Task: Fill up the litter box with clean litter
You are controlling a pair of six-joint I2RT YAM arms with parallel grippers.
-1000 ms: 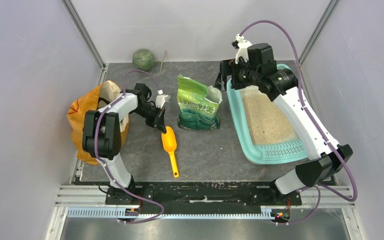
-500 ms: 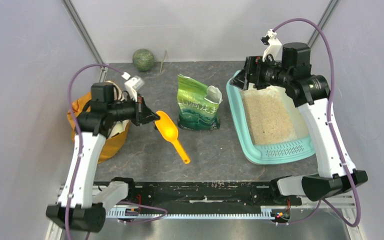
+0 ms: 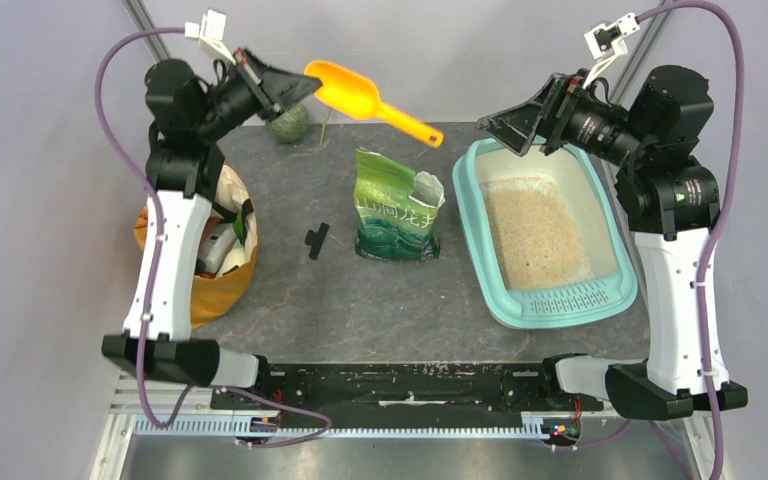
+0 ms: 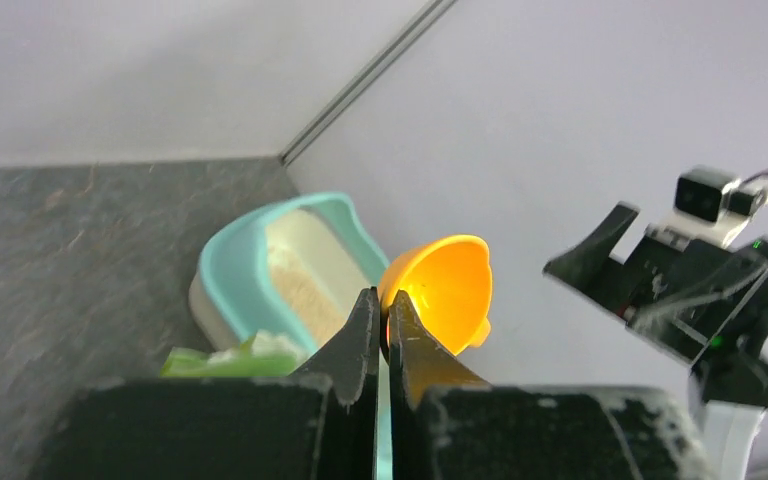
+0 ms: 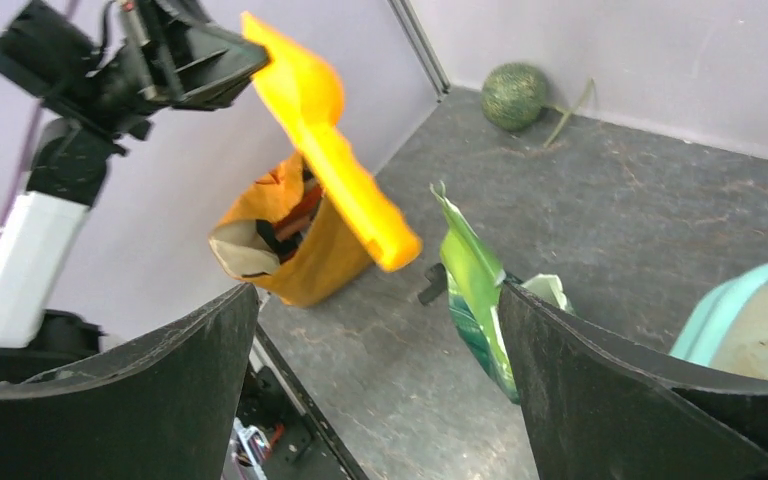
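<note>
Teal litter box (image 3: 472,225), near right: clean litter (image 3: 535,235) lying inside. Mid-table: green pouch (image 3: 395,210), upright. My right gripper (image 3: 505,133), above the box's far end: spread wide, empty. My left gripper (image 3: 310,85), far, high: pinching orange scoop (image 3: 345,88) by its rim only; the handle's weight may twist it loose.

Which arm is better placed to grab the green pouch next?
Right. The right fingers are open and empty; the left fingers are shut on the orange scoop, held high.
</note>
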